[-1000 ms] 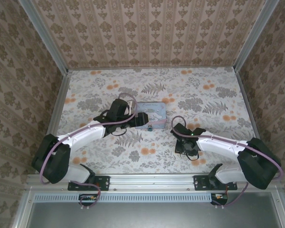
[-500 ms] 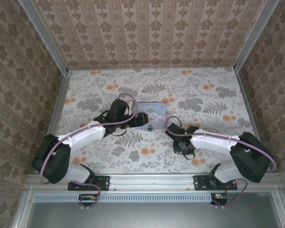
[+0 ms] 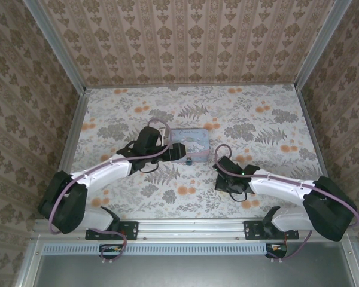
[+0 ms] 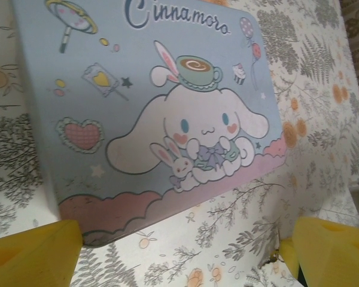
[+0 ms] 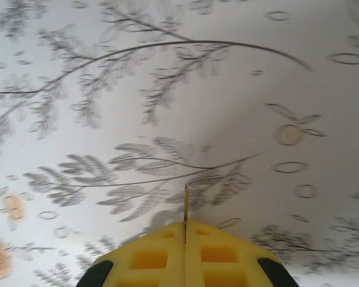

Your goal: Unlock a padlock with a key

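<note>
Top external view: the left claw (image 3: 175, 151) is at the box (image 3: 194, 141), mid-worktop (image 3: 263, 125). Left wrist view: this claw is released, its yellow fingers (image 4: 30, 254) spread wide at the box's near edge. The padlock (image 3: 190, 161) lies just beside that near edge. Further right, apart from the padlock, the right claw (image 5: 185, 225) is clenched on a thin key (image 5: 185, 203), seen edge-on.

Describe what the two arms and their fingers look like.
Both the left arm and right arm have white links, black joints and a lilac cable looped alongside. The left fingers and right fingers are yellow; the right ones show square recesses.
</note>
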